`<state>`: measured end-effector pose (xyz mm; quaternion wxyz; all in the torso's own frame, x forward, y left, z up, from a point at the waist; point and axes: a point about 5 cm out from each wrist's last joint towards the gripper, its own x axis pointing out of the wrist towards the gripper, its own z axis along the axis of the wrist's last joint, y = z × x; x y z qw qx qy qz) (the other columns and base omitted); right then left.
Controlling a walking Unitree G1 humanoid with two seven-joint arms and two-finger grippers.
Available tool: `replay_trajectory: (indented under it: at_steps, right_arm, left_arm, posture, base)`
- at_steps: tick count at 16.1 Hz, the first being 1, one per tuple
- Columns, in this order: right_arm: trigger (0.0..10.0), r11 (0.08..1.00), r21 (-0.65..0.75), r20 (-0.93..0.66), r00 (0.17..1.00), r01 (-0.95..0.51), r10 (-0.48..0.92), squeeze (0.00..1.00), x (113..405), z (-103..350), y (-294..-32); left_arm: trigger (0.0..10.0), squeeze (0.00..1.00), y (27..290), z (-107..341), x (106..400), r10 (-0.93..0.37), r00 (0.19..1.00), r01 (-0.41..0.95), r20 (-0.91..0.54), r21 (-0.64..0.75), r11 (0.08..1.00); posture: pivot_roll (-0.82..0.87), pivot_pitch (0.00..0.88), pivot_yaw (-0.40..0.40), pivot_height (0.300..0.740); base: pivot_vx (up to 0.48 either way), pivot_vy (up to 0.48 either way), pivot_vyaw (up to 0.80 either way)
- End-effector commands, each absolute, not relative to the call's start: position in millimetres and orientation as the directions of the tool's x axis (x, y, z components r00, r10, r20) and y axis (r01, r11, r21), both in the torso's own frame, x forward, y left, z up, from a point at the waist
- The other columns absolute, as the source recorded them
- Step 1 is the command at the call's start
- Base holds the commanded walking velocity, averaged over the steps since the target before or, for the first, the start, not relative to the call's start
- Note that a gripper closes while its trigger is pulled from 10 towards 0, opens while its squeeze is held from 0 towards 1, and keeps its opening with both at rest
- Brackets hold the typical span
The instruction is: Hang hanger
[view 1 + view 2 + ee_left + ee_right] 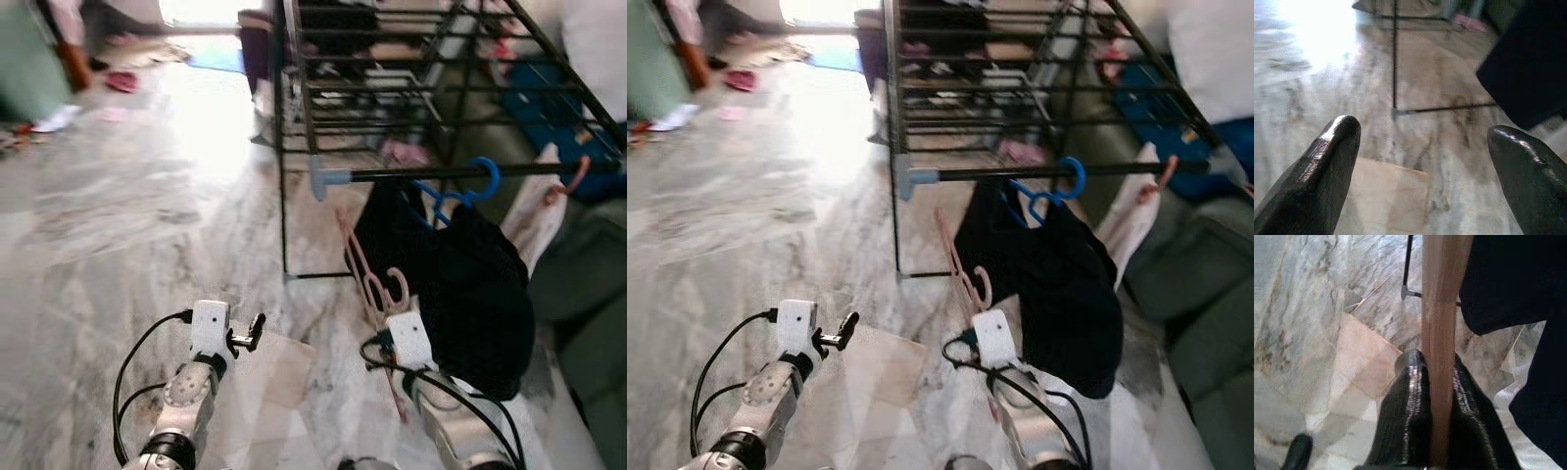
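A pink plastic hanger (364,266) stands up from my right gripper (392,305), which is shut on it below the drying rack's front rail (460,172). The right wrist view has the pink hanger bar (1440,338) pinched between the two black fingers (1409,416). A blue hanger (460,193) hooks over that rail with a black garment (460,284) hanging from it. Another pink hook (570,182) sits on the rail further right, holding a white cloth (529,217). My left gripper (253,331) is open high above the floor, its fingertips (1334,161) spread with nothing between.
The black metal drying rack (392,78) stretches away ahead, its foot bar (318,275) on the marble floor (127,225). A grey-green sofa (588,323) is at the right. Scattered items (122,80) lie far left near a bright doorway.
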<state>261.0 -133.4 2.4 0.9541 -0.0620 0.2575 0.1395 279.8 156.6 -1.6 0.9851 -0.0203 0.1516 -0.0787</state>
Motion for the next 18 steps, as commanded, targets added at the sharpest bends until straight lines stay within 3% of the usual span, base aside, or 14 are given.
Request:
replay_trajectory:
  at_steps: [1, 6, 13, 18]
  right_arm:
    - [10.0, 0.948, -0.048, -0.495, 0.831, -0.315, 0.251, 0.00, 262, 6, -133]
    - [10.0, 0.948, -0.080, -0.449, 0.860, -0.308, 0.241, 0.00, 273, 17, -132]
    - [10.0, 0.972, -0.035, -0.407, 0.892, -0.232, 0.198, 0.00, 290, 23, -124]
    - [10.0, 0.998, 0.033, -0.422, 0.904, -0.061, 0.069, 0.00, 299, 29, -148]
  left_arm:
    - [10.0, 0.00, 157, 2, 281, -0.138, 0.952, 0.135, -0.274, -0.032, 0.990]
    - [10.0, 0.00, 168, 15, 288, -0.050, 0.980, 0.061, -0.195, 0.049, 0.997]
    - [10.0, 0.00, 165, 25, 300, -0.076, 0.979, 0.098, -0.189, 0.110, 0.989]
    - [10.0, 0.00, 168, 27, 301, -0.091, 0.979, 0.110, -0.180, 0.094, 0.989]
  posture:
    - [-0.12, 0.024, -0.061, 0.740]
    - [-0.09, 0.000, -0.060, 0.740]
    - [-0.07, 0.000, 0.009, 0.740]
    - [-0.08, 0.000, 0.014, 0.740]
  base:
    - [0.000, 0.000, 0.00]
    - [0.000, 0.000, 0.00]
    - [0.000, 0.000, 0.00]
    - [0.000, 0.000, 0.00]
